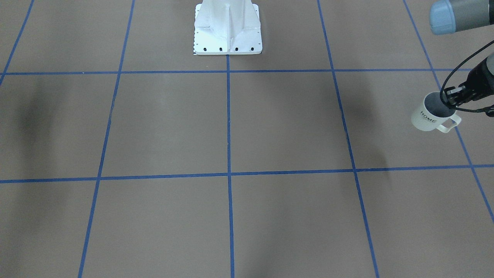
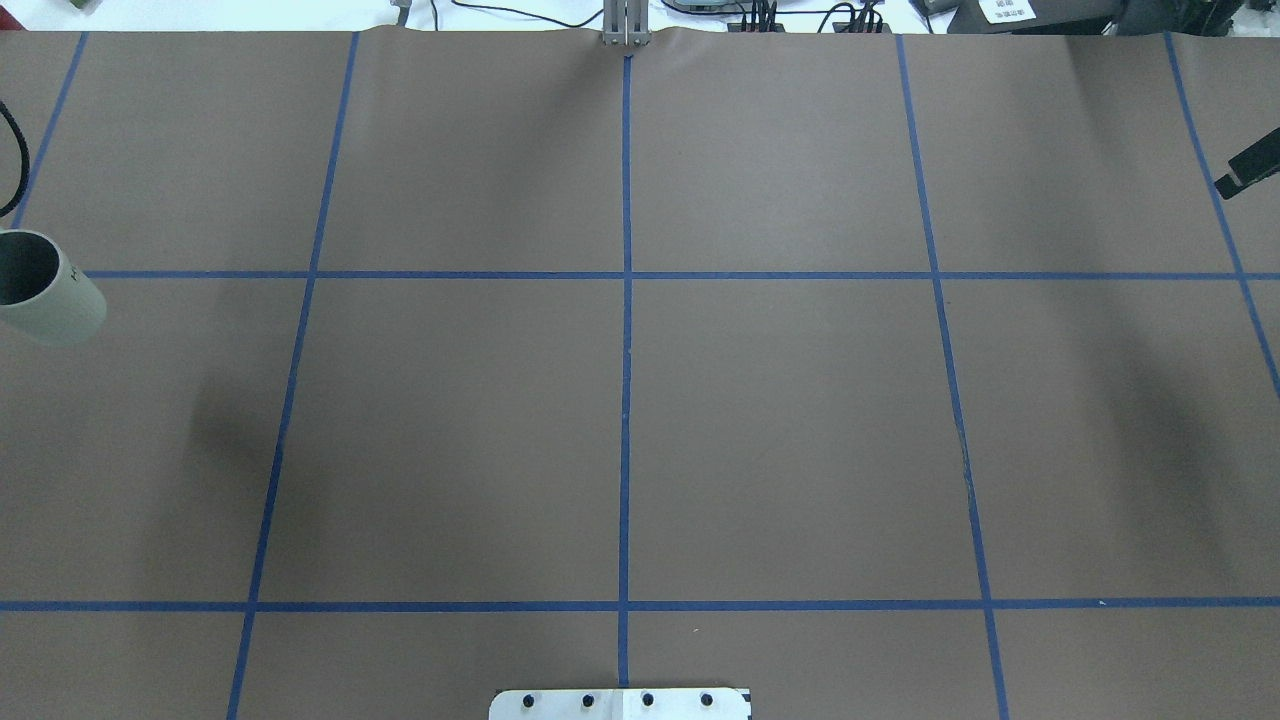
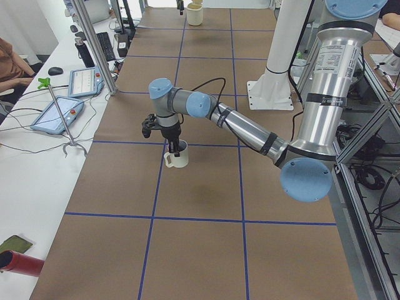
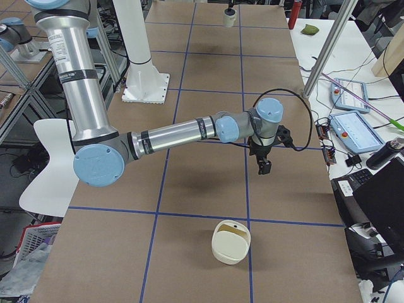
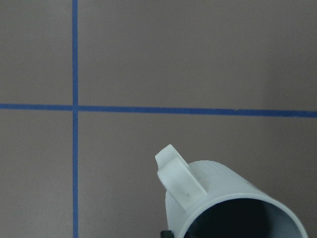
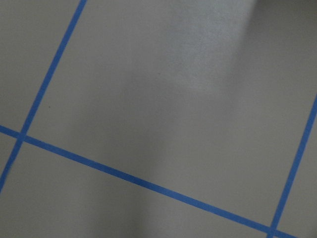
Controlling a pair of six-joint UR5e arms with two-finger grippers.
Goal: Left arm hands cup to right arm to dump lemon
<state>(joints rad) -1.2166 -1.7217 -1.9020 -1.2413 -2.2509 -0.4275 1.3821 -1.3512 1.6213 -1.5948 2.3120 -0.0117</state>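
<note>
You're carrying the cup to set it down: the left claw point(image 1: 452, 101) is clenching the rim of the cup point(image 1: 428, 117) at the right edge of the front view, apparently holding it off the surface point(image 1: 270, 127), w/ no lemon showing in its dark inside. The right claw point(image 4: 264, 166) is hanging mid-frame in the right-side view, well apart, & I can't tell if it's released or clenched. Next you're likely needing to lower the cup to the table, keeping it upright.

Silver-tubed left arm point(image 3: 244, 128) and right arm point(image 4: 170, 134) wear light-blue joint caps.
</note>
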